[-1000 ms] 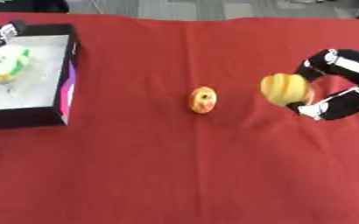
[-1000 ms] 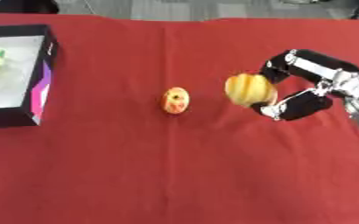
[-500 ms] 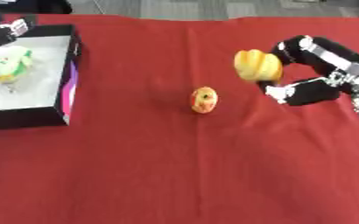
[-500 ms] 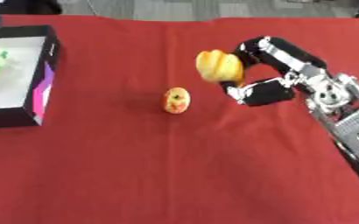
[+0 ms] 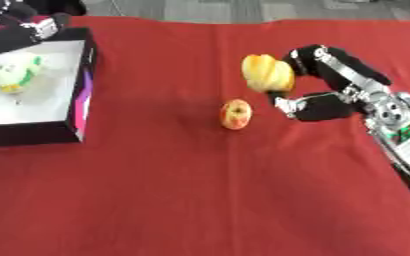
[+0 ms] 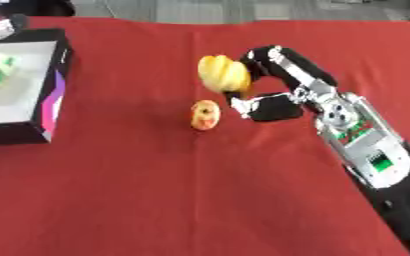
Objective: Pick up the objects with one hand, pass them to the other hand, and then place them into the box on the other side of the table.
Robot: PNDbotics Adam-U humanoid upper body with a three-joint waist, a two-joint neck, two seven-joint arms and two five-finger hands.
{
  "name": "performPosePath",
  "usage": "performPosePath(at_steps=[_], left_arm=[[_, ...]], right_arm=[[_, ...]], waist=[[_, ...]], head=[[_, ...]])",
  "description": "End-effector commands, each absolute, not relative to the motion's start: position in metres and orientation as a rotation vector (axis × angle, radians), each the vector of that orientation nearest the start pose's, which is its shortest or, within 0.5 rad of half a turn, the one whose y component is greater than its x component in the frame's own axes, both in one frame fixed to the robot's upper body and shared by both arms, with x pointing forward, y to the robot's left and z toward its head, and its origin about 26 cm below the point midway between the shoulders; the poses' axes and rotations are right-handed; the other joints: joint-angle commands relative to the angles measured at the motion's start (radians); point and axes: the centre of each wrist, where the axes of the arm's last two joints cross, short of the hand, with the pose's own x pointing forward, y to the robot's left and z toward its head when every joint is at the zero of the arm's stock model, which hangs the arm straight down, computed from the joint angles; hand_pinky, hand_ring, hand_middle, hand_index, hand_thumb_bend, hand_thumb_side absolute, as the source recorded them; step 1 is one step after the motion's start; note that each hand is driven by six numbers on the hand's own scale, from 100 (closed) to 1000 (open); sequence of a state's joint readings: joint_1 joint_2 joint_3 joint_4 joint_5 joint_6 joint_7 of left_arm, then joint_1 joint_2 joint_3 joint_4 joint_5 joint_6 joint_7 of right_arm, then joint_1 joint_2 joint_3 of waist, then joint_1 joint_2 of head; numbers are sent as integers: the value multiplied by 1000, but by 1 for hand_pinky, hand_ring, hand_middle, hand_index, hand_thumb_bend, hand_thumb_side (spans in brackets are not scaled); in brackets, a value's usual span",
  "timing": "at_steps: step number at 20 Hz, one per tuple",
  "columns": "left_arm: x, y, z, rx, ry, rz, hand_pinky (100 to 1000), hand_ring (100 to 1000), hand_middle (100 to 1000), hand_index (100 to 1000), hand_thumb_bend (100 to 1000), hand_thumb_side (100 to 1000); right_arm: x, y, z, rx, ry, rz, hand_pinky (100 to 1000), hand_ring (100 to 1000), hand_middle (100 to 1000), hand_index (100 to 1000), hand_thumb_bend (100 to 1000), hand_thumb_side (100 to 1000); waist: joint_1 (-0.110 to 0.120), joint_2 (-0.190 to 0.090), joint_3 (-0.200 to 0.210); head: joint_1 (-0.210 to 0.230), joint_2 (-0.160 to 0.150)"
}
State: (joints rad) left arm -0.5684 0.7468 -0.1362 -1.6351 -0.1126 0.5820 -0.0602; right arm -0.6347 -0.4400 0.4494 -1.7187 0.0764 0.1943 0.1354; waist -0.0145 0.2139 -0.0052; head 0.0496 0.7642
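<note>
My right hand (image 5: 318,85) reaches in from the right, fingers and thumb curled round a yellow ridged croissant (image 5: 267,73) that it holds above the red cloth. Just below and left of it a small red-and-yellow apple (image 5: 236,114) lies on the cloth. At the far left stands the black box (image 5: 79,107) with a white floor, and a pale green-and-yellow item (image 5: 14,73) lies inside it. My left hand (image 5: 14,25) shows dark at the upper left corner beside the box; its fingers are not clear.
A red cloth (image 5: 200,200) covers the whole table. My right forearm (image 6: 366,150) runs along the right side down to the lower right corner. Grey floor shows beyond the table's far edge.
My right hand has carried the yellow croissant leftward, from the right side to just above the apple. The apple and the box have stayed in place.
</note>
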Motion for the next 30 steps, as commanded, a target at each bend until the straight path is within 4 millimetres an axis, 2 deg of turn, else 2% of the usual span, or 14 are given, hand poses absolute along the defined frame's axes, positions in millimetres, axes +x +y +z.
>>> performPosePath(at_steps=[1, 10, 17, 18, 19, 27, 30], left_arm=[[361, 311, 265, 749, -1528, -674, 743, 823, 723, 771, 593, 566], [360, 278, 275, 682, -1527, -855, 751, 829, 745, 784, 589, 568], [359, 261, 276, 605, -1504, -944, 745, 820, 755, 788, 590, 565], [359, 257, 276, 579, -1497, -961, 744, 818, 755, 789, 639, 564], [359, 253, 277, 558, -1492, -976, 744, 817, 756, 790, 589, 565], [357, 218, 282, 481, -1474, -1116, 746, 817, 762, 800, 581, 567], [359, 211, 281, 467, -1454, -1142, 748, 818, 765, 802, 583, 565]], right_arm=[[351, -153, 201, -63, -1961, 1067, 753, 650, 498, 581, 168, 100], [356, -129, 187, -85, -2028, 1091, 757, 652, 501, 583, 168, 100], [360, -115, 177, -83, -2053, 1101, 756, 652, 505, 588, 164, 100], [361, -113, 176, -83, -2059, 1101, 756, 653, 507, 590, 178, 100], [361, -111, 175, -83, -2064, 1101, 755, 653, 507, 590, 162, 100], [362, -95, 169, -52, -2090, 1097, 754, 654, 507, 590, 154, 100], [362, -91, 168, -43, -2096, 1101, 754, 656, 506, 590, 150, 100]], waist=[[17, -29, 4], [28, -37, 22], [32, -41, 34], [32, -42, 36], [32, -43, 37], [37, -50, 43], [38, -50, 43]], head=[[1, 6], [-13, 6], [-27, 6], [-29, 6], [-30, 6], [-34, 6], [-35, 6]])
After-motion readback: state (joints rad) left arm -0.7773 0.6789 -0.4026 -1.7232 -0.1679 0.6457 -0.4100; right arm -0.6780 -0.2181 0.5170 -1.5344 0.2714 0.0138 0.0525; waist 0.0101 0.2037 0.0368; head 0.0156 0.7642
